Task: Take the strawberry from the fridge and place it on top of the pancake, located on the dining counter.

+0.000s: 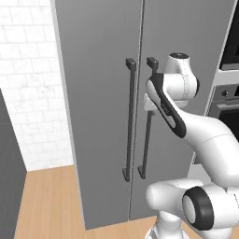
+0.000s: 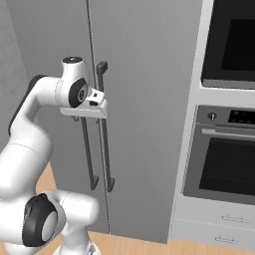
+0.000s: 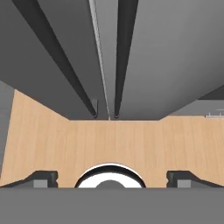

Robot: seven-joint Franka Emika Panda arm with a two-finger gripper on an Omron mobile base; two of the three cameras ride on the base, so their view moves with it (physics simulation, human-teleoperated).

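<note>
Jaws spread wide, empty, before the shut fridge [image 1: 102,93] handles

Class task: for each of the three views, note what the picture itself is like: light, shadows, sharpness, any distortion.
Left base view: flat, even light, the fridge matte without glare. Right base view: the same soft light, edges slightly blurred, the oven glass dark and unreflective. Hand view: steep perspective, the two handles converging toward the wood floor, the open gripper at the bottom.
</note>
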